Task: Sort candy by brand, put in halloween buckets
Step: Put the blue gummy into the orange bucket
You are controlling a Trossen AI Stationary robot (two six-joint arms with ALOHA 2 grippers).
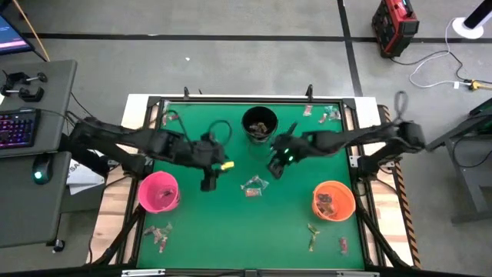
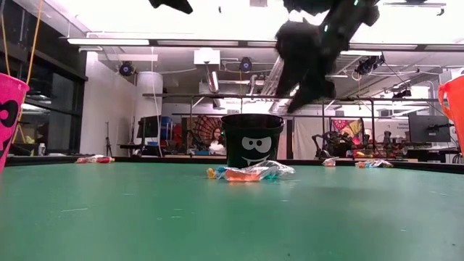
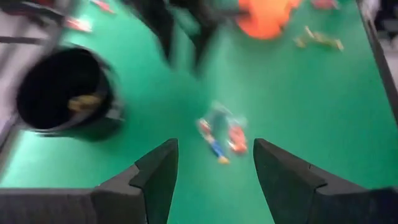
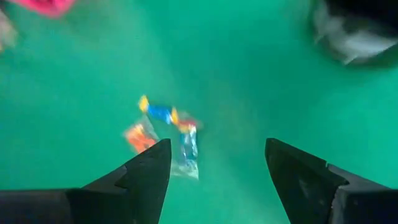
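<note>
- The left gripper [image 1: 208, 183] hangs above the green table [image 1: 231, 231], between the pink bucket [image 1: 158, 191] and a small cluster of candy [image 1: 252, 186] at the table's middle; its jaws stand spread and hold nothing.
- The right gripper [image 1: 274, 168] hovers just beyond that same cluster, near the black bucket [image 1: 260, 125]; its jaws are spread too (nothing between them).
- The black bucket sits at the far middle with sweets inside, the pink one at the left, the orange bucket [image 1: 334, 200] at the right, also holding some.
- More loose sweets lie near the table's corners [image 1: 159, 235], well apart from the centre cluster.
</note>
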